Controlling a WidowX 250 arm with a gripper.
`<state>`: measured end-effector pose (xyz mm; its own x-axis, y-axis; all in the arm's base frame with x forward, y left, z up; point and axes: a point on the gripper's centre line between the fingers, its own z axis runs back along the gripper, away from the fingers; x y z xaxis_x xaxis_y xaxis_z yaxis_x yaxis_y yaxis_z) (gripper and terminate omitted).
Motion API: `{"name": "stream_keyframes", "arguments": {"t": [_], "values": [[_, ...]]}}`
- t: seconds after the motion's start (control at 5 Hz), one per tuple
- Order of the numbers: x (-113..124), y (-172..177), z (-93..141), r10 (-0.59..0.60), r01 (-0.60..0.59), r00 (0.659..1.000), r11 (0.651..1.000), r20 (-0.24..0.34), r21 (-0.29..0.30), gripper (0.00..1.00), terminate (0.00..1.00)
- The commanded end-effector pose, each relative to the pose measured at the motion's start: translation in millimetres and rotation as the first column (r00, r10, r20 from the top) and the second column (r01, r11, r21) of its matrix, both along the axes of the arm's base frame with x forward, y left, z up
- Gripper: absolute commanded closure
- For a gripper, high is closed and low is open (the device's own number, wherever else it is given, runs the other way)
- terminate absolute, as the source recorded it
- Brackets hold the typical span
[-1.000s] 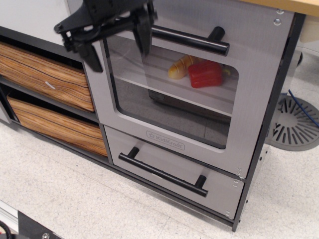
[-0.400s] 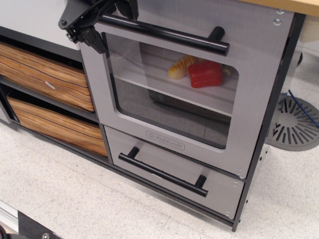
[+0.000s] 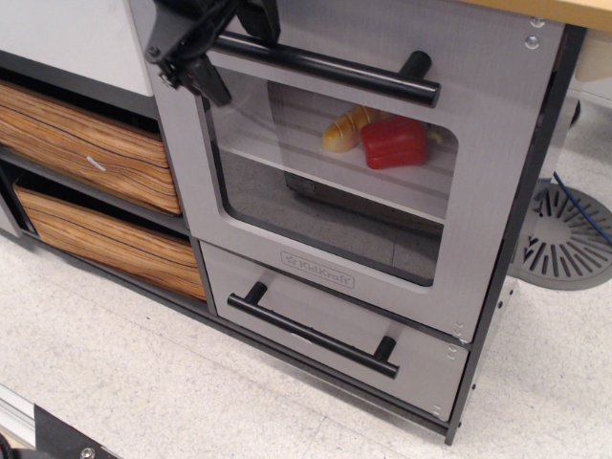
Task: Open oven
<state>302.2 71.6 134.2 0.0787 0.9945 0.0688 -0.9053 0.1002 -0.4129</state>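
Brushed silver-grey toy oven [image 3: 335, 182] with rounded clear window stands centre frame in the single view, between wood-grain brown drawers [image 3: 86, 143] and a black side panel, above a smaller windowless grey drawer [image 3: 330, 330]. Oven door sits flush with its frame; "KidKraft" logo near lower edge. Long black bar handle [image 3: 330, 69] runs across the door top. Black tool [image 3: 206, 38] sits at the handle's left end, touching it; whether it grips the bar cannot be told. Behind the window, on the white rack [image 3: 335, 177]: red ridged toy [image 3: 393, 142], yellow toy [image 3: 344, 129] just beside it.
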Motion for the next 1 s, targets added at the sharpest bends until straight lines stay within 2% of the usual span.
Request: {"name": "stream_keyframes", "arguments": {"t": [0.0,0.2,0.6,0.8], "values": [[-11.7,-0.9,-5.5,-0.067,0.068,0.998,0.997,-0.015,0.032,0.0,0.0],[-21.1,-2.9,-3.5,-0.106,0.108,0.994,0.987,-0.021,0.117,0.0,0.0],[-29.6,-5.3,4.3,-0.174,0.175,0.985,0.977,-0.02,0.123,0.0,0.0],[-40.7,-7.2,36.1,-0.224,0.214,0.974,0.963,0.041,0.167,0.0,0.0]]}}
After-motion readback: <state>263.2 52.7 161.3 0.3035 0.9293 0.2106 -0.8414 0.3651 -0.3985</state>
